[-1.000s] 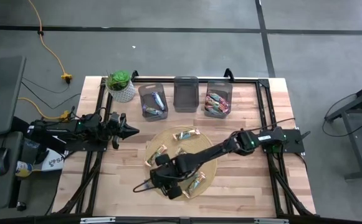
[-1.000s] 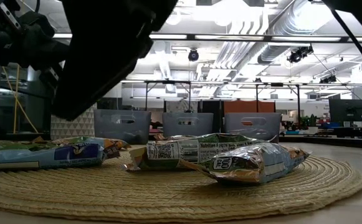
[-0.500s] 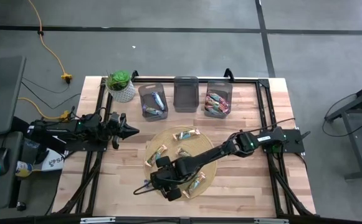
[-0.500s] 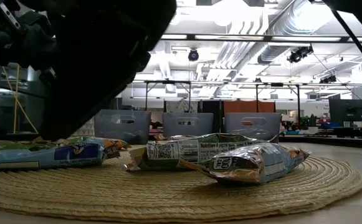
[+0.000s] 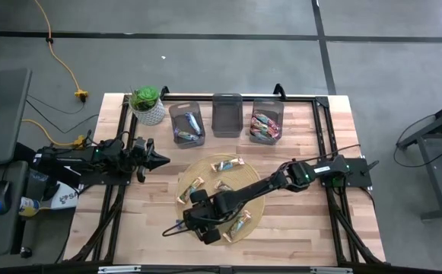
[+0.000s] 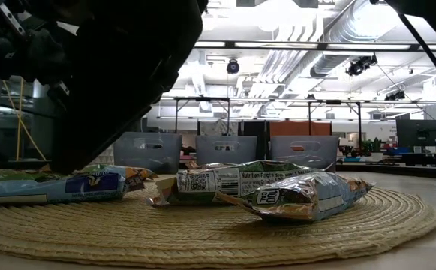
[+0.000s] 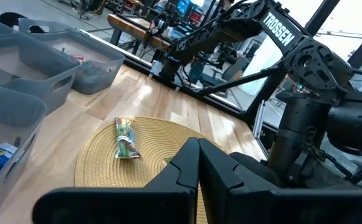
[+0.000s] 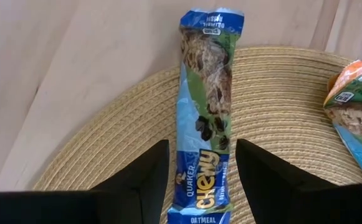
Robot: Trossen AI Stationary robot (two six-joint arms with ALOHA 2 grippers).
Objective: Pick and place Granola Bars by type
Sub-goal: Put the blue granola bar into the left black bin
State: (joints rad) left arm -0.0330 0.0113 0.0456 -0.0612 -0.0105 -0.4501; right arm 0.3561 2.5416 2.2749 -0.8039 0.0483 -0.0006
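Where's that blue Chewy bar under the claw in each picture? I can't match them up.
High view: the blue Chewy bar is at the mat's lower-left edge.
Low view: far left.
Right wrist view: centre, flanked by the open right claw.
Left wrist view: not visible.
Shared landmark: the round woven mat.

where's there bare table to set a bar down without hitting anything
Bare wood lies right of the woven mat, in front of the right bin, and along the front edge left of the mat, below the waiting left gripper. The middle bin looks empty. It is crowded on the mat, where the right gripper straddles a blue bar among other bars.
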